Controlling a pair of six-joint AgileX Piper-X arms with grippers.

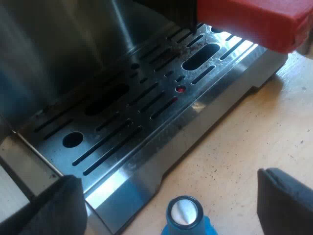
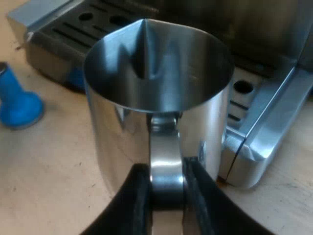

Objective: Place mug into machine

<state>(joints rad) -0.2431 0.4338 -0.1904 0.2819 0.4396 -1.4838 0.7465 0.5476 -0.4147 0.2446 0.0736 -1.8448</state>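
My right gripper (image 2: 166,183) is squeezed shut on the handle (image 2: 166,156) of the mug (image 2: 156,88). The mug stands just past the jaws, beside the machine (image 2: 264,127). It is shiny metal: hard, slippery and probably light, so the handle is the best hold. It may rest on the table (image 2: 49,166); I can't tell. My left gripper (image 1: 168,200) is wide apart and holds nothing, with the blue tamper (image 1: 186,218) between its jaws.

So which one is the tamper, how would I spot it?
Find the slotted steel drip tray of the espresso machine. On the wooden table beside its edge stands the tamper. It is the only bright blue thing there, with a round silvery cap.
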